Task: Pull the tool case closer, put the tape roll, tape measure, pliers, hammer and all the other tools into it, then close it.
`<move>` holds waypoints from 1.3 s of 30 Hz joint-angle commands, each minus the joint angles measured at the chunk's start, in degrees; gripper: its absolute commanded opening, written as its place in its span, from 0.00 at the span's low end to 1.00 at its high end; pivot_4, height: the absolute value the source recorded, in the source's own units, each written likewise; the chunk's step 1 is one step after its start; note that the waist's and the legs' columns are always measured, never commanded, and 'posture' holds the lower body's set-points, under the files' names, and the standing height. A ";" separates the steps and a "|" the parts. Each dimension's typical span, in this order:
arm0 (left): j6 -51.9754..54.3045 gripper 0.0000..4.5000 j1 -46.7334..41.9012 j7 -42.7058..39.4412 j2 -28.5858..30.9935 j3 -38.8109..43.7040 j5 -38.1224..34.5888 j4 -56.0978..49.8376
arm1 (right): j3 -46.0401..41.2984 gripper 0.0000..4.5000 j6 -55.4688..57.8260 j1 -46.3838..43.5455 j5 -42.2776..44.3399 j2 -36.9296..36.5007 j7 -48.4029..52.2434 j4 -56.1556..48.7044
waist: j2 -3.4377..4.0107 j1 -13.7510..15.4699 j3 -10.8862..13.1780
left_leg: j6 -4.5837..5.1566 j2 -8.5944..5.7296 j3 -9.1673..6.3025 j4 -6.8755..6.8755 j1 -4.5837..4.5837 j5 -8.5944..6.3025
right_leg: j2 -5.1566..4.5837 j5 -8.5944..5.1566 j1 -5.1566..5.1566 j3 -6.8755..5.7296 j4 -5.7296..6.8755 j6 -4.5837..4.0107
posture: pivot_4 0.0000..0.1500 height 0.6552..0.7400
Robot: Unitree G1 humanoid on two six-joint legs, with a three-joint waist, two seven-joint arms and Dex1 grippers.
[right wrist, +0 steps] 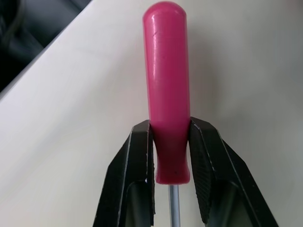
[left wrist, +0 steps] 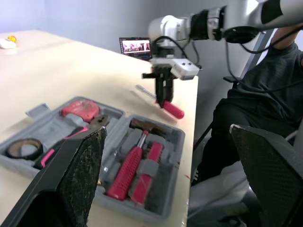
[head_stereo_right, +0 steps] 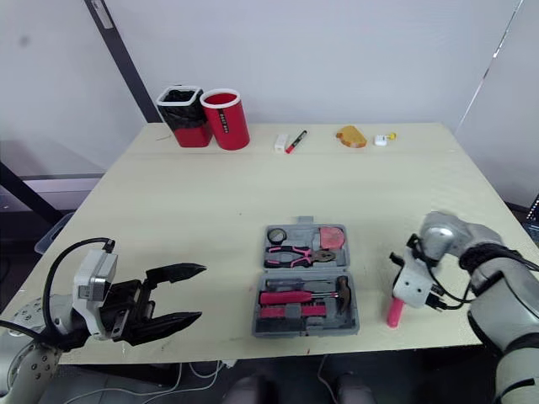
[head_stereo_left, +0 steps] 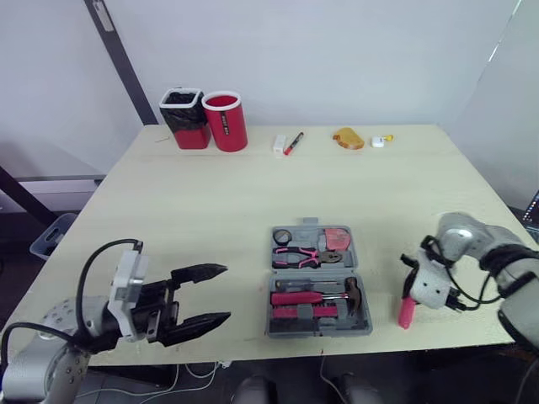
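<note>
Tool case [head_stereo_left: 313,272]: it lies open and flat near the front edge of the table [head_stereo_left: 210,210], both halves facing up. It is judged to be already pulled close, so that both arms can reach it.
Contents, far half: the tape roll [head_stereo_left: 283,236], the pliers [head_stereo_left: 296,255] and the tape measure [head_stereo_left: 337,239] are seated in their moulded recesses.
Contents, near half: the hammer [head_stereo_left: 352,290] is bedded beside two pink-handled tools [head_stereo_left: 296,297].
Screwdriver [right wrist: 166,94]: it is found to the right of the case, apart from it and near the front right edge of the table. It appears to be the last tool left outside.
Right claw [right wrist: 170,130]: it is clamped on the screwdriver's pink handle, the two black fingers [right wrist: 138,161] pressed against either side. The grip is taken at the end where the metal shaft comes out, so most of the handle projects beyond the fingertips. This hold is judged to leave the handle free to be laid into a slot.
Lift: whether the screwdriver is raised or resting on the table cannot be told.
Left claw [head_stereo_left: 226,294]: it is held with its fingers wide apart, nothing between them and nothing touched. It hovers over the front left of the table, well apart from the case and pointed toward it. It is probably kept there clear of the right arm's path, ready to steady the case or fold it shut.
Stage: packing is judged nearly finished. The screwdriver is yet to be stowed and the case yet to be closed.
</note>
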 commanded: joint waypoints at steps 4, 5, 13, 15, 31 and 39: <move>0.80 1.00 -2.31 1.10 -0.90 -1.76 -1.07 -1.26 | -16.96 0.11 49.31 17.22 13.62 -6.09 -9.05 -34.44 | 0.01 -0.28 -0.01 | 0.00 0.05 0.02 -0.02 0.05 -0.01 | 0.09 0.00 -0.01 0.14 0.03 0.00 | 1.00 1.00; 0.87 1.00 -2.48 0.97 -0.86 -1.99 -1.02 -1.19 | -19.56 0.11 56.61 20.78 14.21 -6.59 -11.79 -40.97 | 0.00 -0.30 -0.01 | 0.00 0.05 0.01 -0.03 0.04 -0.01 | 0.08 0.00 -0.02 0.14 0.05 0.00 | 1.00 1.00; 1.16 1.00 -3.59 2.13 -1.42 -2.74 -1.40 -1.48 | -34.52 0.11 116.91 35.22 19.99 5.35 -36.93 -78.94 | -0.17 0.18 -0.12 | -0.01 0.00 -0.07 0.03 -0.12 -0.02 | 0.08 0.00 -0.15 0.11 0.06 0.04 | 1.00 1.00; 1.39 1.00 -3.48 1.94 -1.18 -2.44 -1.65 -1.54 | -37.97 0.11 132.72 34.64 18.32 12.20 -44.11 -83.01 | -0.21 0.10 -0.14 | -0.01 0.00 -0.10 0.03 -0.16 -0.02 | 0.08 0.01 -0.19 0.10 0.06 0.04 | 1.00 1.00; 5.48 1.00 -7.71 3.43 1.45 -4.21 -3.79 -7.62 | -41.31 0.35 135.57 31.91 15.53 31.10 -65.82 -72.86 | -0.25 -0.02 -0.18 | -0.01 -0.07 -0.07 0.06 -0.71 -0.01 | 0.11 0.01 -0.50 -0.18 -0.06 0.05 | 1.00 1.00; 4.11 1.00 -12.13 7.31 -0.66 -5.97 -1.23 -7.84 | -43.70 0.81 120.47 37.82 17.80 32.63 -67.25 -75.08 | -0.25 -0.03 -0.18 | 0.00 -0.07 -0.16 0.03 -0.71 -0.01 | 0.19 0.03 -0.47 -0.17 -0.06 0.13 | 1.00 1.00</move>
